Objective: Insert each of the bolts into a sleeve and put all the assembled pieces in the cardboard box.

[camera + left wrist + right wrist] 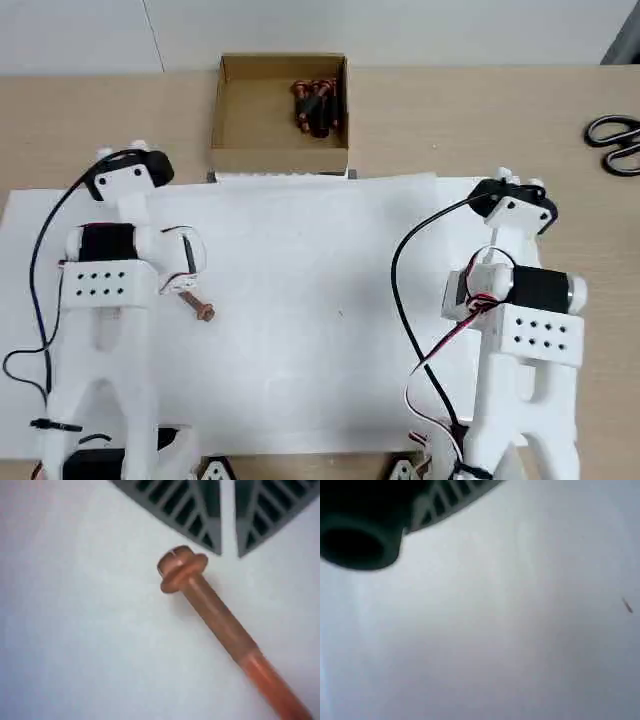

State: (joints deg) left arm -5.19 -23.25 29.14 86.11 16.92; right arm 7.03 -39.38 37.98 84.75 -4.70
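The left hand [229, 549] hovers released just beside the loose bolt [220, 625], seemingly poised to grip it. The right hand [406, 516] grasps a sleeve [360, 542], likely awaiting insertion.

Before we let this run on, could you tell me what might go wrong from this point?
1. The bolt lies loose on the white paper just beside the left end effector, not within it. A slightly off descent could nudge its round shank and roll it away.
2. A dark tube, possibly a sleeve, shows close to the right wrist camera, on the arm far from that bolt. Bringing them together may misalign and jam.
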